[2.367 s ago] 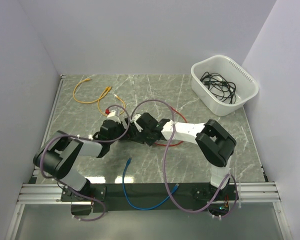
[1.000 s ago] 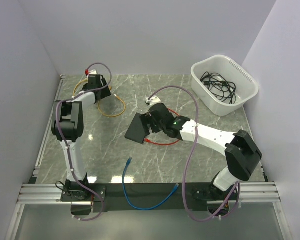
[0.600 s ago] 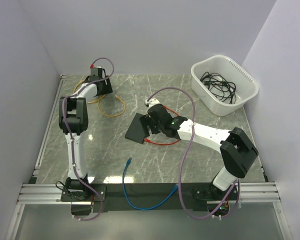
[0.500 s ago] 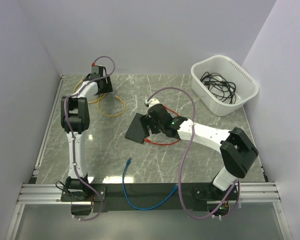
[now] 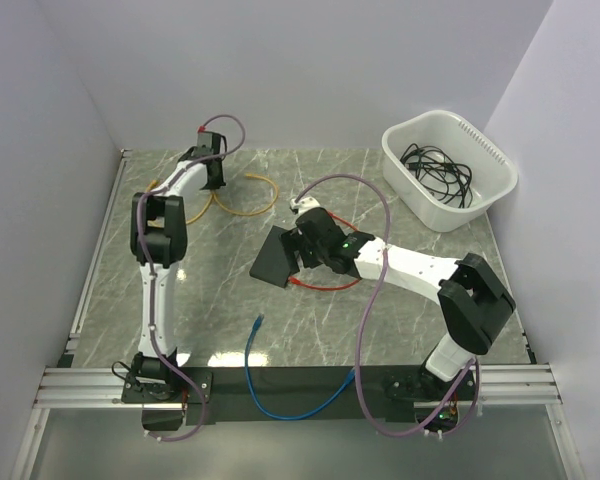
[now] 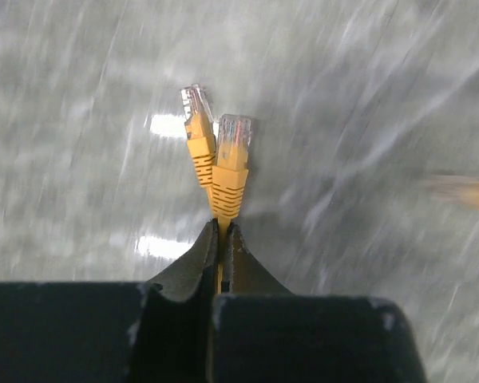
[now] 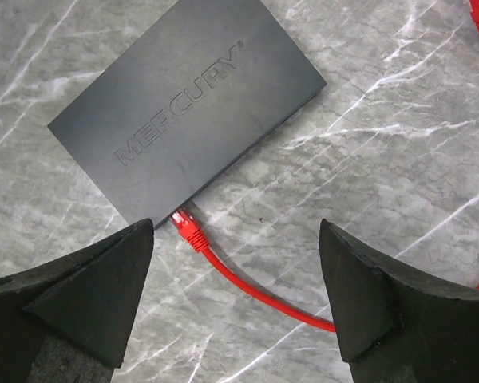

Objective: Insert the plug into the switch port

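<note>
A blue cable (image 5: 280, 408) is lying nearest my bases. Further out, my right claw (image 7: 235, 235) is hovering wide open above the MERCURY switch (image 7: 188, 116), which is lying flat on the marble table (image 5: 220, 300). A red plug (image 7: 189, 229) is touching the switch's near edge (seated or not, I cannot tell). Far back on the left, my left claw (image 6: 220, 233) is pinching a yellow cable (image 5: 265, 185) just behind its yellow plug (image 6: 231, 155), with a second yellow plug (image 6: 196, 120) lying right beside it.
</note>
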Motion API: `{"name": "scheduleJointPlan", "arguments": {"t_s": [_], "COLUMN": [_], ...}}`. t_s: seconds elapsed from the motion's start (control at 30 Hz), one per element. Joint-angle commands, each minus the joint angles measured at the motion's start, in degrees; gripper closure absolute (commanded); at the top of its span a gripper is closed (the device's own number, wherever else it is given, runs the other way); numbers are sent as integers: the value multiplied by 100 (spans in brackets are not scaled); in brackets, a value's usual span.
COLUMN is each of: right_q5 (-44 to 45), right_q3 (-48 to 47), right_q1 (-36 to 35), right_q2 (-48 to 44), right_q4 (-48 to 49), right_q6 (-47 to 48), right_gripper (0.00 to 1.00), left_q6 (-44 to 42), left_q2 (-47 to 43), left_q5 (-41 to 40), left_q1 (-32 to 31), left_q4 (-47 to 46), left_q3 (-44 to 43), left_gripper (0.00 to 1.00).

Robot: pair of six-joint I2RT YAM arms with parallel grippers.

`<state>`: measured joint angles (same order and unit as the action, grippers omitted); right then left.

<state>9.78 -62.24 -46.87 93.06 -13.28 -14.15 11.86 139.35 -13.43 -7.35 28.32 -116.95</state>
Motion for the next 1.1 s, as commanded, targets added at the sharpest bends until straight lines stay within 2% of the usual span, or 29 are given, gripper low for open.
{"name": "scheduleJointPlan", "arguments": {"t_s": [0.0,0.03,0.07,0.13,0.17,0.27,0.37,0.47,0.6,0.8,0.83,0.97,1.0,1.07], "right_q5": [94,155,225,410,576,823,1227,1798,2317,2722,2757,2819,2549,1952], "right_q3": [36,71,124,194,281,475,564,572,581,423,423,581,642,1019], "right_q1": [55,64,64,99,117,231,266,284,398,583,600,644,653,653], "right_q2": [-68,-112,-208,-340,-497,-901,-1393,-2042,-2827,-3583,-3706,-3900,-3935,-4163], "right_q4": [167,229,264,334,378,510,440,168,-183,-816,-912,-984,-932,-432], "right_q6": [-123,-158,-167,-272,-316,-535,-746,-1001,-1291,-1353,-1292,-1169,-1073,-906], "right_gripper": [10,10,10,10,10,10,10,10,10,9,9,9,9,9], "left_q6": [194,316,378,579,642,783,818,967,1607,2135,2224,2698,3004,3391], "left_q2": [-959,-1275,-1870,-2401,-2804,-3263,-3502,-3774,-4038,-4153,-4179,-4512,-4574,-4715], "left_q5": [6,129,235,393,698,982,965,1088,1850,2002,2281,2836,3142,3835], "left_q1": [15,6,-20,-55,-116,-405,-872,-1345,-1795,-2568,-2674,-2903,-2929,-2947], "left_q4": [-315,-570,-877,-1117,-1170,-1083,-793,-862,-1371,-1934,-2048,-3162,-3905,-4814], "left_q3": [960,1433,1612,1858,1947,1799,1570,1718,2122,2588,2815,3782,4028,4854], "left_gripper": [100,100,100,100,100,100,100,100,100,100,100,100,100,100]}}
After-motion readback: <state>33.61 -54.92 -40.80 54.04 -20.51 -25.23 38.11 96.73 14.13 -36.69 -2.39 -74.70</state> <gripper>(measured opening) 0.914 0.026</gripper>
